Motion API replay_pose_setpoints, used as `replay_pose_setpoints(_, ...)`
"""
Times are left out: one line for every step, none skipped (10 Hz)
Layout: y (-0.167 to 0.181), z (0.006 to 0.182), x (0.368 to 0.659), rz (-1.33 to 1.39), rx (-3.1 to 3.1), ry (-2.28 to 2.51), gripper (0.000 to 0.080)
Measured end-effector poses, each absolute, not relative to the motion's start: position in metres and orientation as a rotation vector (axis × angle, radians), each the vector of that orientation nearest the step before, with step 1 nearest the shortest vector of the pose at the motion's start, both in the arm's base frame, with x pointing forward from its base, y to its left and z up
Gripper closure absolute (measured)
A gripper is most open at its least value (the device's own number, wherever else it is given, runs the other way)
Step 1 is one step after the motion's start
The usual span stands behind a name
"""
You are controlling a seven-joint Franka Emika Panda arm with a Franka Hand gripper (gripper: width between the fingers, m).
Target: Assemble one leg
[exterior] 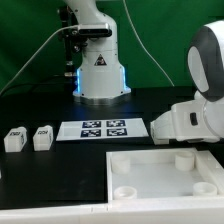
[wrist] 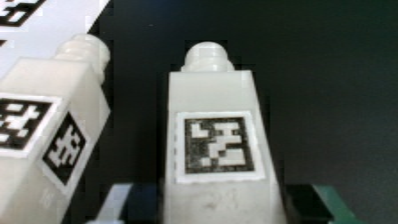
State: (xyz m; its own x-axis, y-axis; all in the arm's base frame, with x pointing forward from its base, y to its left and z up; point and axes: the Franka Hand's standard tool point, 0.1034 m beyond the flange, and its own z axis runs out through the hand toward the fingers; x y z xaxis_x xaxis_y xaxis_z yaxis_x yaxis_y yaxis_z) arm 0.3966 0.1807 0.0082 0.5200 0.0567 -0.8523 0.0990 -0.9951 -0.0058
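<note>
In the wrist view a white block-like leg [wrist: 217, 120] with a black-and-white tag on its face and a rounded tip lies on the black table between my gripper's [wrist: 217, 208] fingers. The fingers [wrist: 128, 205] stand on either side of its near end and the gripper is closed on it, holding it. A second tagged leg [wrist: 57, 110] lies close beside it. In the exterior view two more legs [exterior: 14, 139] [exterior: 42, 137] stand at the left. There the gripper is hidden behind the arm's white body [exterior: 195, 110].
The large white tabletop panel [exterior: 150, 190] with round corner sockets lies at the front. The marker board [exterior: 104, 129] lies in the middle of the black table. The robot base [exterior: 98, 65] stands at the back, before a green curtain.
</note>
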Motion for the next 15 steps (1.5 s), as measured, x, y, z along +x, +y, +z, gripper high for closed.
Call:
replay_pose_setpoints(0.181,0.008,0.397,-1.512,2.701,0.138,0.0508)
replay_pose_setpoints(0.181,0.008,0.397,-1.512,2.701,0.138,0.0508)
replay_pose_setpoints(0.181,0.008,0.397,-1.512,2.701,0.138,0.0507)
replay_pose_setpoints(0.181,0.008,0.397,-1.512,2.701,0.138,0.0506)
replay_pose_setpoints(0.181,0.008,0.397,-1.512,2.701,0.138,0.0506)
replay_pose_setpoints(0.18,0.009,0.398,-1.51,2.704,0.143,0.0506)
replay_pose_setpoints(0.179,0.015,0.403,-1.496,2.723,0.162,0.0506)
replay_pose_setpoints(0.178,0.024,0.411,-1.438,2.761,0.174,0.0506)
replay_pose_setpoints(0.176,0.039,0.413,-1.427,2.773,0.202,0.0506)
replay_pose_setpoints(0.173,0.055,0.422,-1.401,2.801,0.231,0.0506)
replay_pose_setpoints(0.171,0.065,0.443,-1.244,2.901,0.264,0.0506)
replay_pose_setpoints(0.163,0.088,0.458,-1.041,3.001,0.285,0.0506)
replay_pose_setpoints(0.151,0.108,0.465,-0.865,3.067,0.294,0.0506)
replay_pose_setpoints(0.142,0.121,0.474,-0.766,3.1,0.292,0.0506)
replay_pose_setpoints(0.133,0.134,0.493,-0.582,3.152,0.284,0.0506)
